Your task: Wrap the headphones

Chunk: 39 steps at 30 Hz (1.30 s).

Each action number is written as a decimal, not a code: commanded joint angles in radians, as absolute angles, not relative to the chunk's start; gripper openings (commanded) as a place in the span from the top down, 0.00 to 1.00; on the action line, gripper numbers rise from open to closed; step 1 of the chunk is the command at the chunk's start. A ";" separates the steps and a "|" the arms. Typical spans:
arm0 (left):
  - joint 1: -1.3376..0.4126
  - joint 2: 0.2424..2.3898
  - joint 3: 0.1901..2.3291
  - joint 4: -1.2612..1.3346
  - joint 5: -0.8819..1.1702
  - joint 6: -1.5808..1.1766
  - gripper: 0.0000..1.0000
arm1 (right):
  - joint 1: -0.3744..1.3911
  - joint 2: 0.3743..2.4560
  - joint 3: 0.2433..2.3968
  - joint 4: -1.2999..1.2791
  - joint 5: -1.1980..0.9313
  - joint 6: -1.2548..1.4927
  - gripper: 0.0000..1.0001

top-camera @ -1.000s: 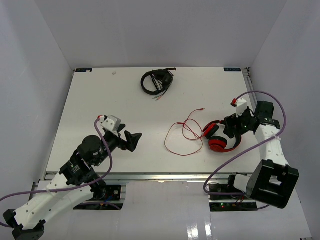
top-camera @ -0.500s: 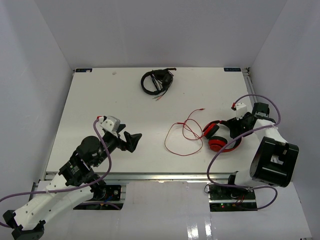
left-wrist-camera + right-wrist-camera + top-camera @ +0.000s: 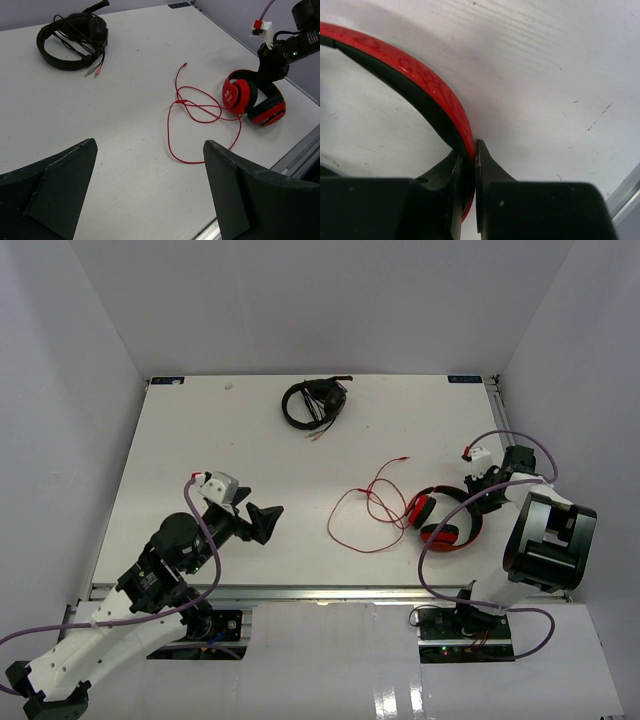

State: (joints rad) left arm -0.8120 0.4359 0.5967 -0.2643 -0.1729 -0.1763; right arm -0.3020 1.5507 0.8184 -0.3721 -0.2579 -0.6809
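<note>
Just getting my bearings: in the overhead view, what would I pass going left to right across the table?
Left gripper, black headphones, red cable, red headphones, right gripper.

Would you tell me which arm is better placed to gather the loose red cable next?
Probably the left. The left gripper is open and free, facing the cable, while the right gripper is shut on the headband and so is occupied.

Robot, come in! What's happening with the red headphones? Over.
Left gripper open, empty. Right gripper shut on headphones, at headband. Cable loose on table, unwrapped. Black headset far off, not blocking.
</note>
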 commanded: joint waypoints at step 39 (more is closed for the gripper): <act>-0.861 1.063 0.340 0.821 0.202 0.186 0.02 | 0.375 1.177 1.475 -0.278 -0.019 -0.008 0.92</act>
State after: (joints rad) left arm -0.8551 0.9567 0.3626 0.5626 0.2464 0.0522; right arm 0.3752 1.2310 1.4185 -0.3742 0.0869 -0.0830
